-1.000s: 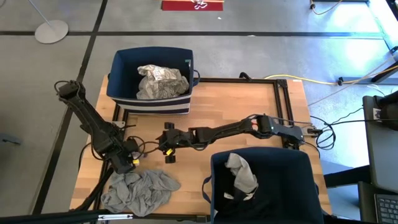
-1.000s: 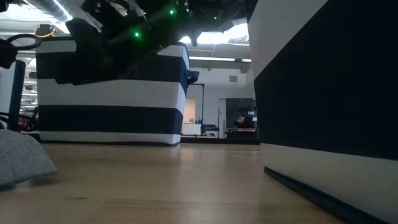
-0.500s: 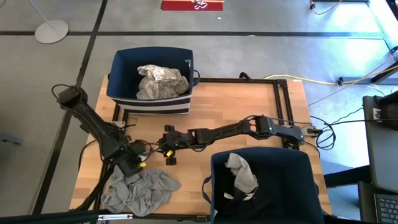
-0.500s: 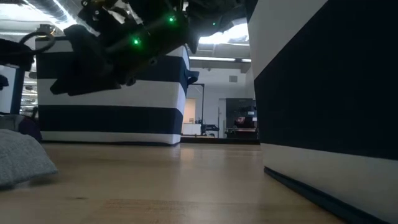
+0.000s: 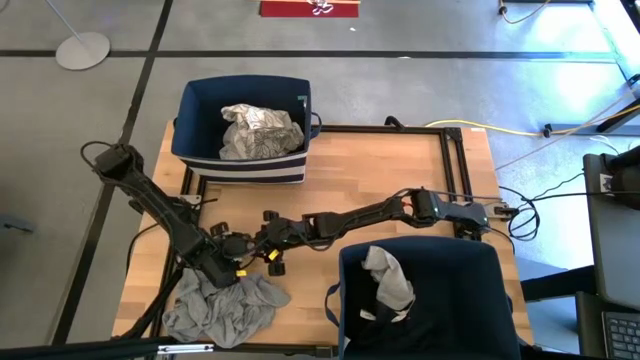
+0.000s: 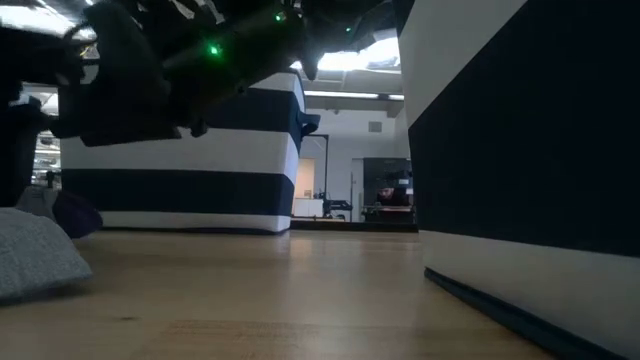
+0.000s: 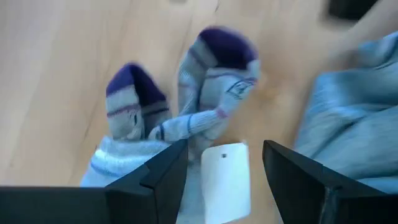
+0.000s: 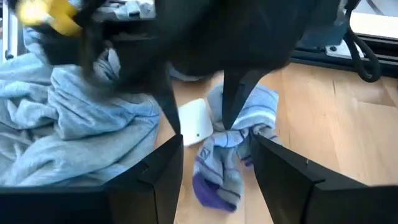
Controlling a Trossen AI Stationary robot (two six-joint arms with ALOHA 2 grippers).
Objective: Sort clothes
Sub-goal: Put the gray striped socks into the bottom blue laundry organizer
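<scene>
The socks (image 7: pixel 186 118) are a small bundled pair, pale grey-blue with purple toes and thin stripes, with a white tag (image 7: pixel 225 180) lying on them. They sit on the table (image 5: pixel 400 165) right in front of the left gripper (image 7: pixel 224 163), whose fingers stand apart on either side of the tag, nothing clamped. The right gripper (image 8: pixel 214 158) faces the same bundle from the other side, its fingers also apart and empty, the socks just beyond their tips. Beside the socks, on the left gripper's near side, lies a crumpled grey shirt (image 5: pixel 222 305), soft and loosely heaped.

The step in hand looks like the approach for picking the socks. Next, one gripper probably has to come down over the bundle and close on its knotted middle, while the other backs off so they do not collide. Both bins (image 5: pixel 245 130) already hold garments: a white patterned one (image 5: pixel 258 130) in the far bin, a grey one (image 5: pixel 388 280) in the near bin.
</scene>
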